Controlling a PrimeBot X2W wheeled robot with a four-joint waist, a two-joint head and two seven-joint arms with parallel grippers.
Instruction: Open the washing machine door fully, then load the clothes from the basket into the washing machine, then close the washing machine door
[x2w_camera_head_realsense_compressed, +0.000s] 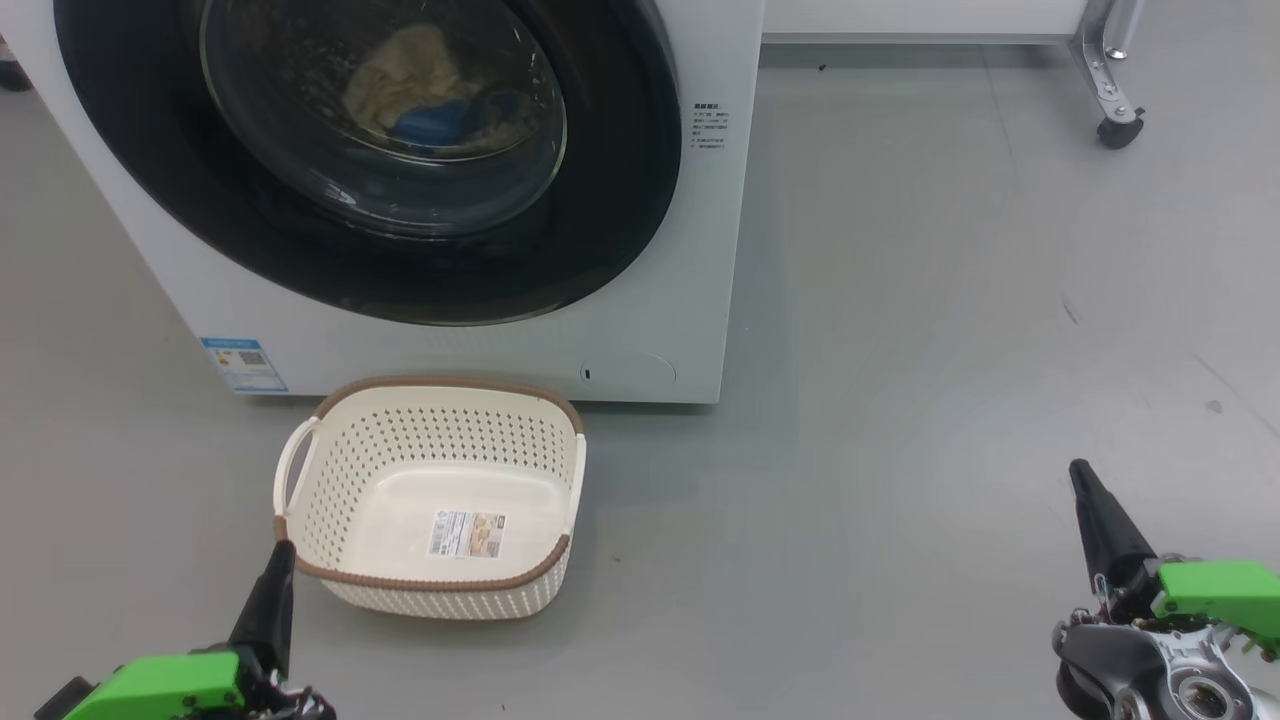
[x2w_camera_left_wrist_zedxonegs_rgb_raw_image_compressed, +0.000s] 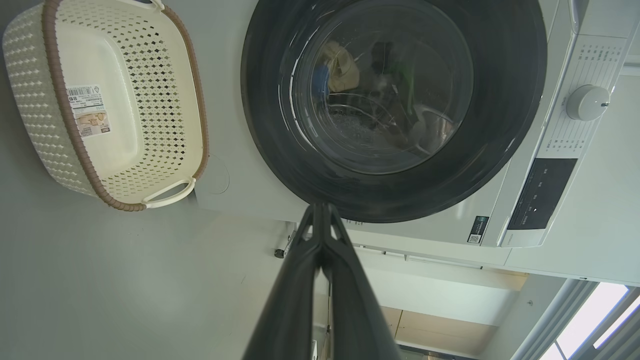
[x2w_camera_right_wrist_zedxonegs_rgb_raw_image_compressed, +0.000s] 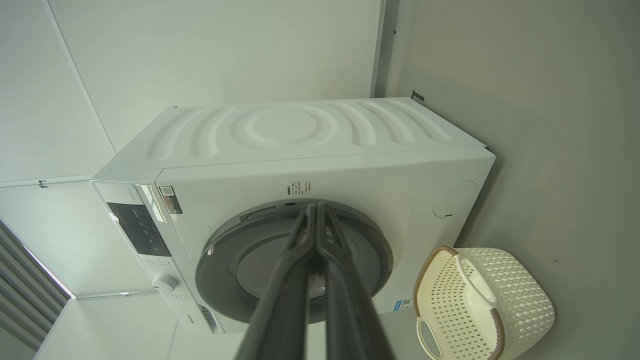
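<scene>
- Head view: my left pincer (x2w_camera_head_realsense_compressed: 281, 560) sits at the lower left with its two dark fingers pressed together, gripping nothing. Its tip lines up with the near left corner of the basket (x2w_camera_head_realsense_compressed: 440, 400); I cannot tell whether they touch.
- The basket stands on the grey floor (x2w_camera_head_realsense_compressed: 900, 420), ahead and to the right of that pincer, just before the washing machine (x2w_camera_head_realsense_compressed: 480, 340). A sticker (x2w_camera_head_realsense_compressed: 467, 534) shows on its bottom.
- My right pincer (x2w_camera_head_realsense_compressed: 1084, 485) is at the lower right, also pinched together with nothing in it, well apart from basket and machine.
- Beyond the basket, the washing machine door (x2w_camera_head_realsense_compressed: 620, 200) lies shut against the white front. The clothes (x2w_camera_head_realsense_compressed: 420, 90) are behind its glass, pale yellow with a blue patch.
- A blue label (x2w_camera_head_realsense_compressed: 243, 364) is on the machine's lower corner, ahead of my left pincer.
- Left wrist view: my left fingers (x2w_camera_left_wrist_zedxonegs_rgb_raw_image_compressed: 300, 280) meet at their tips, which point at the door's black rim (x2w_camera_left_wrist_zedxonegs_rgb_raw_image_compressed: 500, 125). Through the glass the clothes (x2w_camera_left_wrist_zedxonegs_rgb_raw_image_compressed: 342, 65) lie in the drum.
- The basket (x2w_camera_left_wrist_zedxonegs_rgb_raw_image_compressed: 196, 100) is off to the upper left of the tips, clear of them; a white knob (x2w_camera_left_wrist_zedxonegs_rgb_raw_image_compressed: 586, 102) and a dark panel (x2w_camera_left_wrist_zedxonegs_rgb_raw_image_compressed: 542, 192) sit far to the right.
- Right wrist view: my right fingers (x2w_camera_right_wrist_zedxonegs_rgb_raw_image_compressed: 287, 290) are closed tip to tip and aim at the door (x2w_camera_right_wrist_zedxonegs_rgb_raw_image_compressed: 220, 270) from a distance. The basket (x2w_camera_right_wrist_zedxonegs_rgb_raw_image_compressed: 520, 295) is to the lower right, beside the machine.
</scene>
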